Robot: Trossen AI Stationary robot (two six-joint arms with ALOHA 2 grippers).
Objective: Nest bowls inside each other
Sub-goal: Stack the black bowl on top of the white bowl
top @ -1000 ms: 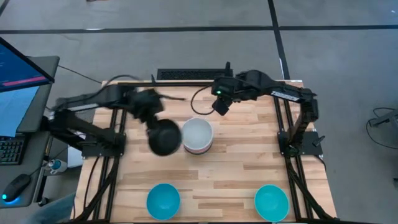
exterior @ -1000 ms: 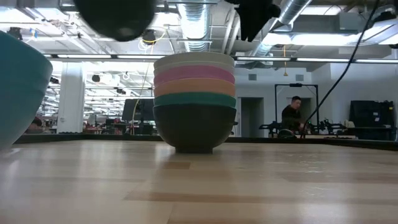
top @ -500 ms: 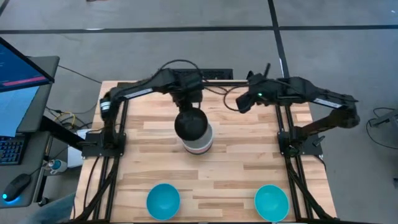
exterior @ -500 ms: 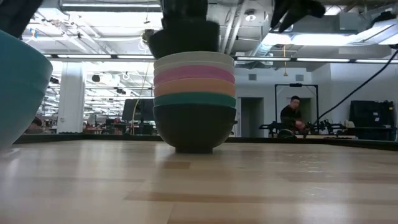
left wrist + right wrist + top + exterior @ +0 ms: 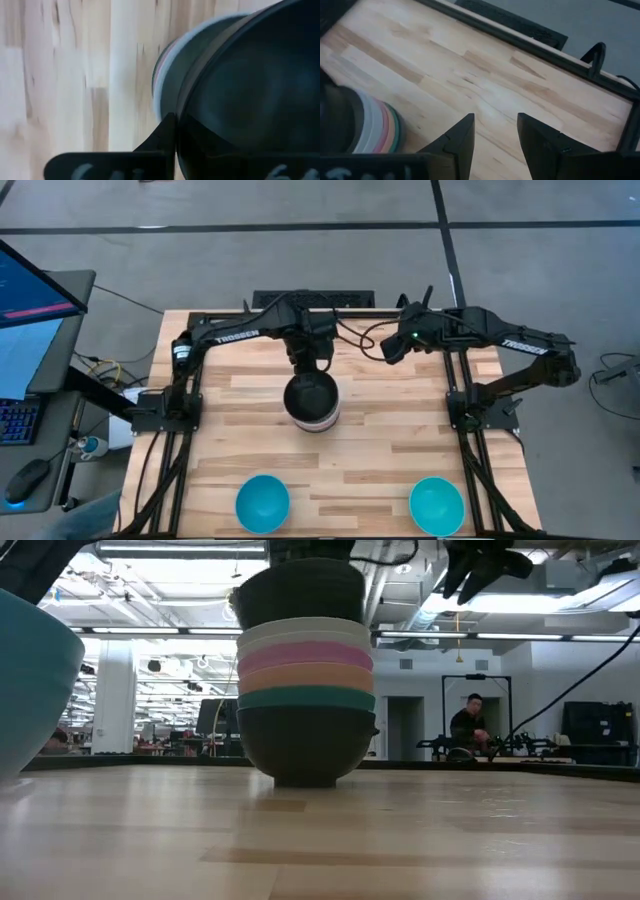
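Observation:
A stack of nested bowls [image 5: 305, 700] stands mid-table on its black bottom bowl; dark green, orange, pink and white rims show above it. A second black bowl [image 5: 312, 396] is being lowered into the top of the stack [image 5: 165, 75]. My left gripper [image 5: 311, 370] is over the stack's far side, shut on this top bowl. My right gripper [image 5: 392, 348] hangs open in the air to the right of the stack, and its fingers [image 5: 462, 132] hold nothing. Two turquoise bowls [image 5: 262, 502] [image 5: 436, 504] stand upright near the near edge. My left gripper holds the top black bowl by its rim [image 5: 182, 117] on the far side, coming from above and pointing down. One finger [image 5: 164, 137] lies against the outside of the wall; the other is lost against the dark inside. The bowl is tilted a little and not yet seated in the stack [image 5: 300, 590].
Bare wood lies around the stack and between the two turquoise bowls. The left turquoise bowl [image 5: 30, 690] looms close in the low view. A black strip [image 5: 310, 300] runs along the far edge. A person [image 5: 468, 725] stands in the room behind.
My left gripper carried the black bowl from the table's left over to the stack and is lowering it into the top white bowl, where it is not yet seated. My right gripper drew away from the stack toward the table's right.

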